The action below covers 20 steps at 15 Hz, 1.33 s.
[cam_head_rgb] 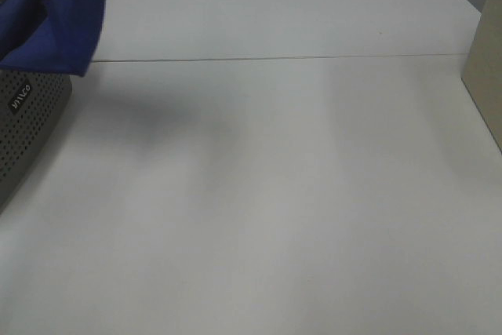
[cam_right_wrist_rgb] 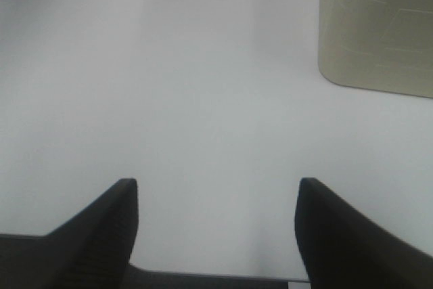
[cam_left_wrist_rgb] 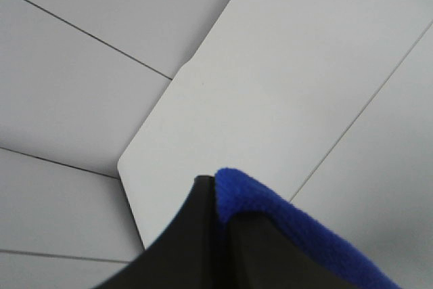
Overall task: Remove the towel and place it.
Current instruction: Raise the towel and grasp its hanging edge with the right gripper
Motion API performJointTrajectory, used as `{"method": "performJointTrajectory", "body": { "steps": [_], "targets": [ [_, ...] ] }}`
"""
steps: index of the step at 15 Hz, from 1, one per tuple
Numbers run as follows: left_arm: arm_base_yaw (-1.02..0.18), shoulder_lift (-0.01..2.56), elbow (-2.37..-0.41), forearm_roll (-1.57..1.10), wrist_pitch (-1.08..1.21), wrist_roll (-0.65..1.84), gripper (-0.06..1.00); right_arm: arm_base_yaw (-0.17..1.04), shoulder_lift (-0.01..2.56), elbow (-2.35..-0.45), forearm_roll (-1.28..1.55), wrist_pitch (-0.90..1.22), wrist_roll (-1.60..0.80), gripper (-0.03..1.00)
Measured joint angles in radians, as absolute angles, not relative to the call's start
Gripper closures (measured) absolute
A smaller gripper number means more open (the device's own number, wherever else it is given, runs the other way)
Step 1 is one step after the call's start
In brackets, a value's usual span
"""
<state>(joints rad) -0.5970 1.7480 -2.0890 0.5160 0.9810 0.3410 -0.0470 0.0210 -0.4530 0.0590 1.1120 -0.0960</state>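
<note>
You are clamping the towel (cam_head_rgb: 55, 13) in the left gripper (cam_left_wrist_rgb: 215, 191), dangling it at the upper left of the frame over the grey basket (cam_head_rgb: 27, 127) (lifting looks underway; placing on the table (cam_head_rgb: 274, 194) is remaining). Your right gripper (cam_right_wrist_rgb: 216, 221) is hovering with jaws spread, grasping nothing, and the basket's white lettering (cam_head_rgb: 19, 100) is showing sideways, unreadable.

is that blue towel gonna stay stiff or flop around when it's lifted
Probably floppy: the towel hangs in soft folds above the basket. Its plush pile should catch well in the shut left gripper, so slipping seems unlikely.
</note>
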Motion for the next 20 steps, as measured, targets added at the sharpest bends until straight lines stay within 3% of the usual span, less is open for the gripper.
{"method": "performJointTrajectory", "body": {
  "steps": [3,6,12,15,20],
  "targets": [
    [-0.667,1.862,-2.204,0.531,1.027,0.319,0.94,-0.047,0.145,-0.462,0.105,1.081,-0.098,0.30],
    [-0.677,1.932,-2.209,0.514,1.042,0.315,0.94,-0.047,0.292,-0.473,0.268,0.800,-0.165,0.30],
    [-0.733,2.009,-2.215,0.505,1.173,0.269,0.94,-0.047,0.624,-0.473,0.527,0.527,-0.209,0.30],
    [-0.738,2.033,-2.215,0.567,1.217,0.255,0.94,-0.047,0.797,-0.473,0.654,0.481,-0.392,0.30],
    [-0.736,2.033,-2.215,0.595,1.218,0.248,0.94,-0.047,0.988,-0.473,1.133,0.479,-0.912,0.30]
  ]
}}
